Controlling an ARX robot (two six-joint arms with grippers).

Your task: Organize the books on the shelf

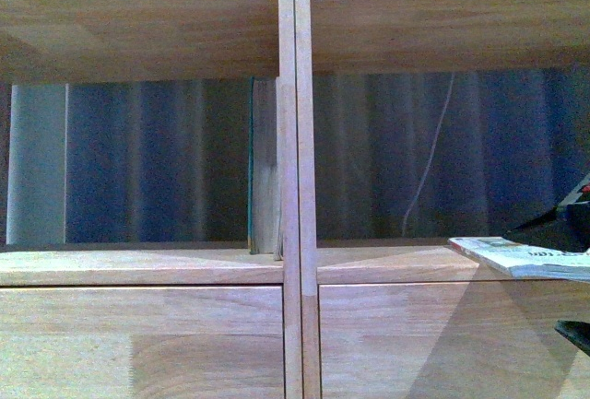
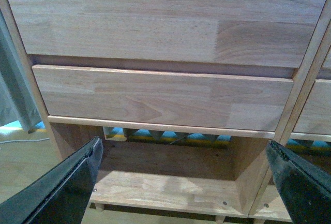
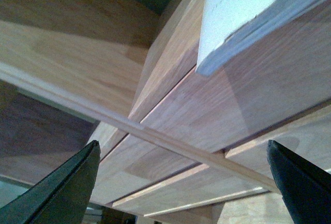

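Evidently the white paperback [image 1: 516, 257] is laid flat in the right compartment of the shelf [image 1: 138, 266], at the front edge, with a corner jutting past it. How its long axis runs cannot be told, as it is cut off by the frame. The right hand [image 3: 183, 151] is set at its right end, one finger above it and the other below, spread wide and empty, and is judged the nearer. The left hand [image 2: 183, 149], likewise spread, is held low before the drawer fronts [image 2: 155, 97]. The teal-edged book [image 1: 263, 169] is stood upright against the central divider [image 1: 297, 141], in the left compartment.
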